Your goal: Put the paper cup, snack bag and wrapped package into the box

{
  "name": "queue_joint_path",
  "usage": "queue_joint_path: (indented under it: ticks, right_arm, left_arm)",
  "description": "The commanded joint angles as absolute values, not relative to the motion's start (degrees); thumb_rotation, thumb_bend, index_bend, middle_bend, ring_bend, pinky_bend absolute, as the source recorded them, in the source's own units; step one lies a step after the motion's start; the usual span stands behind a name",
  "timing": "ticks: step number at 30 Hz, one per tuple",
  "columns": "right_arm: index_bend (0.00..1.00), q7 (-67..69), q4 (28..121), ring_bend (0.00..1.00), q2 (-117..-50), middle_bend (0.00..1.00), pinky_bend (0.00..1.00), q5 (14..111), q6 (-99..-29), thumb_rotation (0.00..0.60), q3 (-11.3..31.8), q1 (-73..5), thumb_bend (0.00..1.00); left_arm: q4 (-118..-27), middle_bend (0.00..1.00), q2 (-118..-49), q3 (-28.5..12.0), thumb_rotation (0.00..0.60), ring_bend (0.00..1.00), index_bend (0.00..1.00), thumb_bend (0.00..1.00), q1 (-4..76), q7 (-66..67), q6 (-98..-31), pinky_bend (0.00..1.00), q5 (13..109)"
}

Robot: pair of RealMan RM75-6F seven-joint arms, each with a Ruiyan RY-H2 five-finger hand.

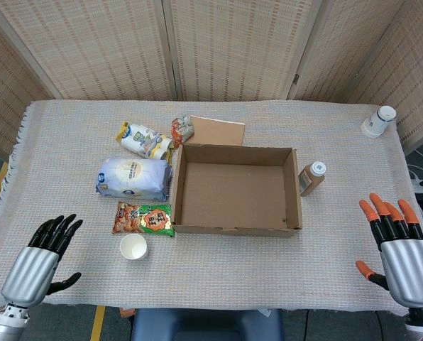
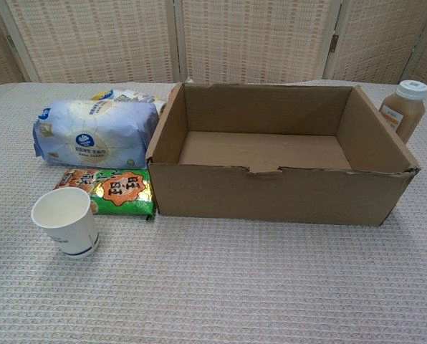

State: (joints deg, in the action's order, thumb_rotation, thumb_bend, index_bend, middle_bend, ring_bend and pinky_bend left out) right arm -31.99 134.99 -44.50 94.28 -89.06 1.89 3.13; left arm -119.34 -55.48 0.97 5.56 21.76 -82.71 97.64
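An open cardboard box stands mid-table with nothing inside. Left of it lie a blue-white wrapped package and, nearer me, an orange-green snack bag. A white paper cup stands upright in front of the bag. My left hand hovers at the near left edge, fingers spread, holding nothing. Over at the near right edge, my right hand is likewise spread and holds nothing. Neither hand shows in the chest view.
A brown bottle with a white cap stands right of the box. Another snack bag and a small orange packet lie behind the package. A white bottle sits at the far right. Woven screens back the table.
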Motion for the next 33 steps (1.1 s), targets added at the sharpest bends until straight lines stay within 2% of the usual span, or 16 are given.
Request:
queue_joint_path:
  ticks: [1,21,33]
  right_arm:
    - [0.06,-31.9,135.0,0.0,-44.4,0.0,0.0,94.5,-89.0,0.6,1.8,3.1,0.08]
    - [0.06,-32.1,135.0,0.0,-44.8,0.0,0.0,94.4,-88.4,0.6,1.6,2.9,0.08]
    - [0.06,-32.3,135.0,0.0,-44.8,0.0,0.0,93.8,-87.9,0.6,1.6,2.5,0.08]
  left_arm:
    - [-119.4,0.0,-55.7,1.0,0.6,0.0,0.0,0.14,5.6,21.9,-82.7,0.1,97.6]
    - [-120.9,0.0,-54.5,1.4,0.6,0.0,0.0,0.14,5.7,23.3,-82.0,0.1,97.6]
    - [-120.5,0.0,-56.7,2.5,0.6,0.0,0.0,0.14,5.9,24.0,-80.0,0.1,97.1]
